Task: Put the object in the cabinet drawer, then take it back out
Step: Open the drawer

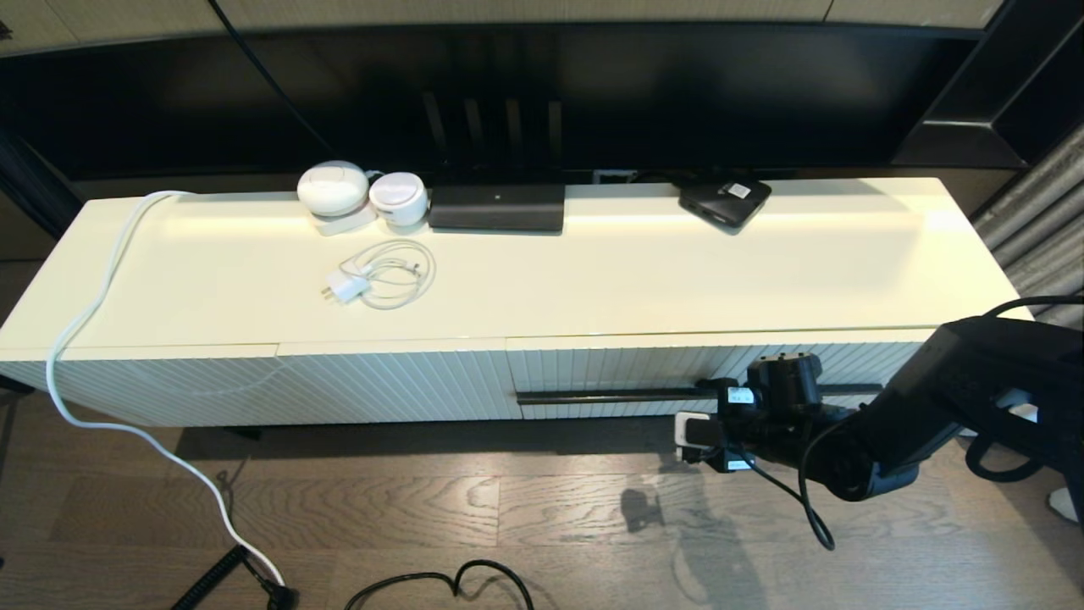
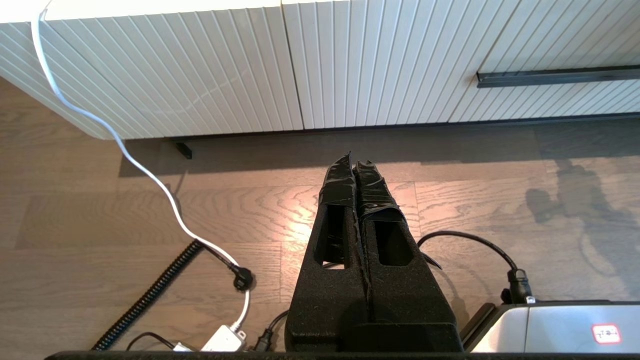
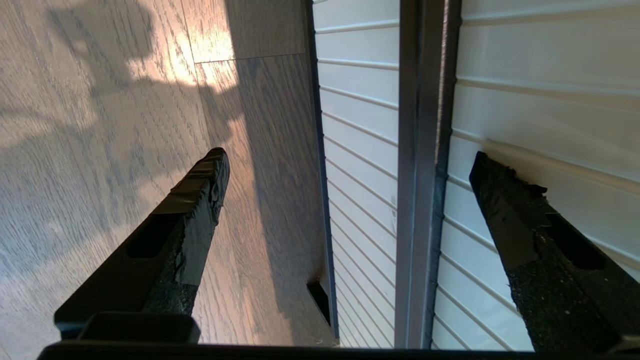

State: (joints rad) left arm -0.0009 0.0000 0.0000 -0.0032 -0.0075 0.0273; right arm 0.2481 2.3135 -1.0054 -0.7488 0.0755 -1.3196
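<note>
Left claw (image 2: pixel 356 167) parked over the floor, fingers together, well left of the drawer (image 1: pixel 610 373). Drawer closed; its bar handle (image 1: pixel 610 396) runs level along the front. Our right claw (image 3: pixel 350 165) is spread wide, straddling the bar, one finger each side, not yet gripping. Right arm is nearer. We see no umbrella anywhere.

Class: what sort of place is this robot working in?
Probably a living room at home: a low cream cabinet with ribbed fronts, a white charger with coiled cable on top, and wood plank flooring.
</note>
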